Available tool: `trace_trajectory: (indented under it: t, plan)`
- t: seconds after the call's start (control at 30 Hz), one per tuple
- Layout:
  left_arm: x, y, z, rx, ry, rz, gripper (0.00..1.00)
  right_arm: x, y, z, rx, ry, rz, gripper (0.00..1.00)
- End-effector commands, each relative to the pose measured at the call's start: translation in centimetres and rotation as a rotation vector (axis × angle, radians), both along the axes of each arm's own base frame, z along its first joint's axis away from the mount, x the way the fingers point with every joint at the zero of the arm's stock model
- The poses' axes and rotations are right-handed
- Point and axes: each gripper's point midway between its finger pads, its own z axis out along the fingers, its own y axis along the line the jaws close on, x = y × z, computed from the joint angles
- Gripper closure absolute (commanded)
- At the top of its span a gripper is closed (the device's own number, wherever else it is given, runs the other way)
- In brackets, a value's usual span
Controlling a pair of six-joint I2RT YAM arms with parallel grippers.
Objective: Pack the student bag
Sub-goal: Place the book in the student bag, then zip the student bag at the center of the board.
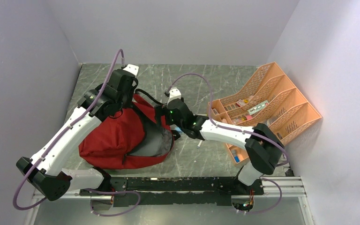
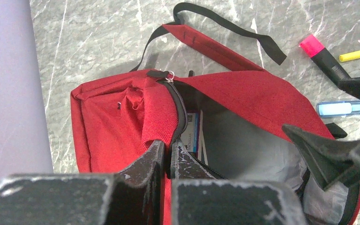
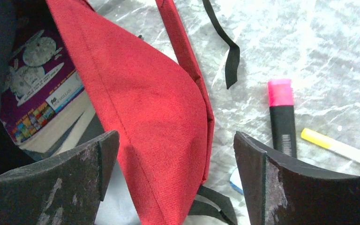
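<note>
Student bag (image 1: 117,140) lies flat on the counter (image 1: 201,79) with its mouth toward the right arm; the orange organiser (image 1: 272,103) is well off to the bag's right. Left claw (image 2: 167,149) is pinched tight on the bag's zipper trim (image 2: 180,112), lifting that lip so the grey lining (image 2: 248,145) shows and the mouth gapes. Right claw (image 3: 174,138) is spread wide and holds nothing. It hangs over the bag's red flap edge, one finger on the mouth side, the other outside the bag. A book (image 3: 37,84) is already inside the bag. Loose on the counter just outside the flap are a pink highlighter (image 3: 281,117), a yellow pen (image 3: 337,149) and a pale blue item (image 2: 344,108), which the outer finger mostly hides in the right wrist view. My read: the step is getting that loose stationery into the bag. Left should hold the lip up and taut; any slack and the mouth collapses. Right should take the red flap edge first, since it's already between the fingers, then the highlighter, whose fat barrel makes an easy pinch. Close across the barrel, not along it. The black strap (image 3: 232,56) trails from the bag close by, so don't snag it. Carry the highlighter over the flap and release deep against the lining beside the book, not on the rim. The yellow pen is thin and flat on the counter, so it needs a low pinch and will likely roll.
</note>
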Motion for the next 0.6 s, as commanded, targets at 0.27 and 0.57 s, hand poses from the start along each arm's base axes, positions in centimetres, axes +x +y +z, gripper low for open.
trace_trajectory:
  t: [0.27,0.57]
  plan:
    - [0.6,-0.5,0.3,-0.028,-0.036,-0.017,0.95,-2.2,2.1,2.5,-0.115,-0.244,0.356,0.0]
    - [0.5,-0.4,0.4,-0.025,-0.036,-0.014,0.95,-0.6,3.5,-0.2,-0.218,-0.255,0.364,0.0]
